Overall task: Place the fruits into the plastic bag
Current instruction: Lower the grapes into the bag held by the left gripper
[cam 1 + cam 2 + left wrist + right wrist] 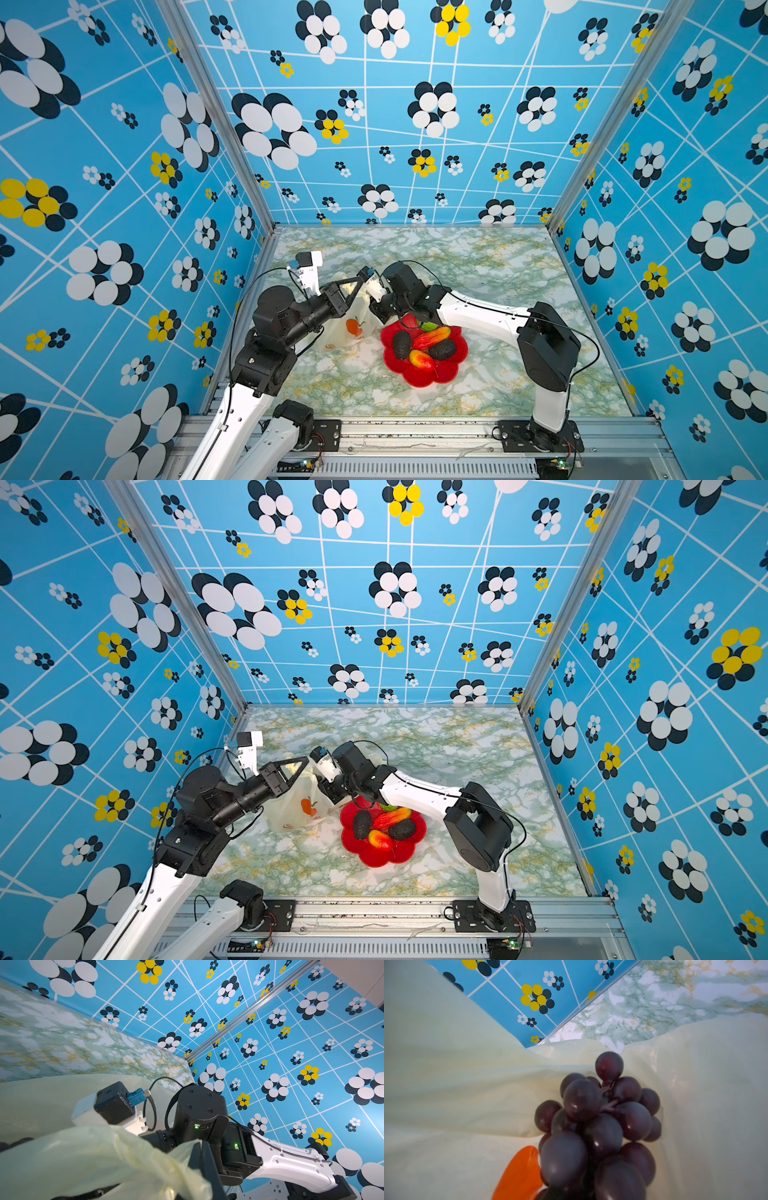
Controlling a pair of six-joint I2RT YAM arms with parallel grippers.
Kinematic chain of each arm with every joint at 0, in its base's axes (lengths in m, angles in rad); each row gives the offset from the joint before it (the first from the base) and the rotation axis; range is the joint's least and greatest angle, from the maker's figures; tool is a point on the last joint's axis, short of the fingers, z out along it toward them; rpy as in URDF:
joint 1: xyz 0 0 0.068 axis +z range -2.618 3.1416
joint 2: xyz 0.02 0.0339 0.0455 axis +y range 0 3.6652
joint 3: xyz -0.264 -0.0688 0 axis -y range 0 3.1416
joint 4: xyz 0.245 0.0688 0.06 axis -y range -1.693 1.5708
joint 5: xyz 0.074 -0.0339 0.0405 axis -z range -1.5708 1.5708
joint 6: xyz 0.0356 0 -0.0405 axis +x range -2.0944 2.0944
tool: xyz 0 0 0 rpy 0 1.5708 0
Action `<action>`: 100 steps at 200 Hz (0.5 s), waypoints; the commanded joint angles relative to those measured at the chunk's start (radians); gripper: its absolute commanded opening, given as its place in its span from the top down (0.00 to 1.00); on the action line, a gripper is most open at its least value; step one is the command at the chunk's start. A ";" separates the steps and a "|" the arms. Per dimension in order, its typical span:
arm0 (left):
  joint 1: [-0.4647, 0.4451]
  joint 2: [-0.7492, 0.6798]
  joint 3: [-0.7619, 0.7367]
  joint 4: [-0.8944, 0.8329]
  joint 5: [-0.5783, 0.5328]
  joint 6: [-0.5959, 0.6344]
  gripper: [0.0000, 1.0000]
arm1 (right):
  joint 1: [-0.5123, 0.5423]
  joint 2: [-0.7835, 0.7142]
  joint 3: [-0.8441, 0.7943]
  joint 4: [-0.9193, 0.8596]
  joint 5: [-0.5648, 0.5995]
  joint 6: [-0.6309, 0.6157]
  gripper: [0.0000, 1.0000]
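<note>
The cream plastic bag point(347, 332) printed with an orange stands left of the red plate. My left gripper point(360, 277) is shut on a bunched handle and holds the bag point(93, 1157) up; its dark jaws pinch the film at the left gripper point(202, 1145). My right gripper point(377, 316) reaches down into the bag's mouth. The dark purple grape bunch point(596, 1122) fills the right wrist view inside the bag point(446, 1084) and hides the jaws. Two dark avocados point(401, 344) point(443, 350), two mangoes point(432, 337) point(422, 359) and a green fruit point(428, 326) lie on the plate.
The red flower-shaped plate point(419, 379) sits mid-table, right of the bag point(291, 812), partly under the right arm point(478, 316). Marble tabletop point(478, 266) stretches behind and to the right. Blue patterned walls close three sides; a metal rail point(415, 432) runs along the front edge.
</note>
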 commanded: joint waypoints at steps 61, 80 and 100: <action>0.032 -0.059 -0.029 0.011 0.033 0.018 1.00 | -0.041 -0.054 0.004 0.003 0.040 0.010 0.20; 0.033 -0.067 -0.036 0.009 0.033 0.016 1.00 | -0.056 -0.067 0.002 0.024 0.025 0.041 0.07; 0.035 -0.073 -0.039 -0.005 0.032 0.022 1.00 | -0.073 -0.080 -0.015 0.063 0.008 0.067 0.01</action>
